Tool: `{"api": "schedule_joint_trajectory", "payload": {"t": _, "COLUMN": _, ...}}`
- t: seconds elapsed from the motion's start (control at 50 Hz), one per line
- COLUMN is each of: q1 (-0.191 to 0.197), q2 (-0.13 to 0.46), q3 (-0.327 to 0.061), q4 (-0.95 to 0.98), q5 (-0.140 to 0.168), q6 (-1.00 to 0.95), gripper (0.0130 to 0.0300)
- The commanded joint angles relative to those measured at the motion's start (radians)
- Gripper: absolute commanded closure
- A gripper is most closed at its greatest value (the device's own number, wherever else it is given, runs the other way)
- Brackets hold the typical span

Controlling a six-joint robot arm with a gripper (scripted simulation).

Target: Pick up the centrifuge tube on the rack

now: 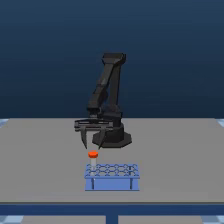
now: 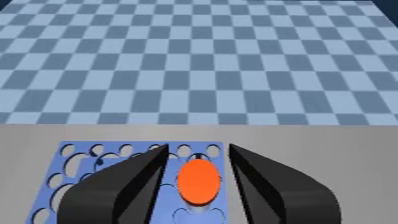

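The blue rack (image 1: 112, 178) lies on the grey table in front of the arm, its round holes showing on top (image 2: 89, 160). The centrifuge tube (image 1: 93, 155) stands upright at the rack's corner on the exterior view's left, its orange-red cap (image 2: 197, 181) raised above the holes. My gripper (image 1: 93, 146) hangs straight over it, pointing down, fingertips just above the cap. In the wrist view the dark fingers (image 2: 133, 190) flank the cap with a gap on each side, so the gripper (image 2: 197, 149) is open and not touching the tube.
The arm's black base (image 1: 119, 138) sits just behind the rack. The grey table (image 1: 175, 150) spreads wide on both sides. Beyond its far edge lies a blue checkered floor (image 2: 199, 60).
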Motion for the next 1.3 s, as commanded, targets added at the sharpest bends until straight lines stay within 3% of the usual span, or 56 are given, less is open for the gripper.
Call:
{"api": "schedule_joint_trajectory", "payload": {"t": 0.02, "q1": -0.003, "q2": 0.005, "q3": -0.002, "q4": -0.001, "q5": -0.001, "q6": 0.003, "gripper": 0.0130}}
{"api": "schedule_joint_trajectory", "payload": {"t": 0.7, "q1": -0.001, "q2": 0.025, "q3": 0.023, "q4": 0.161, "q5": -0.013, "q6": -0.164, "gripper": 0.0130}}
{"api": "schedule_joint_trajectory", "payload": {"t": 1.3, "q1": -0.001, "q2": 0.088, "q3": 0.061, "q4": 0.431, "q5": -0.059, "q6": -0.447, "gripper": 0.0130}}
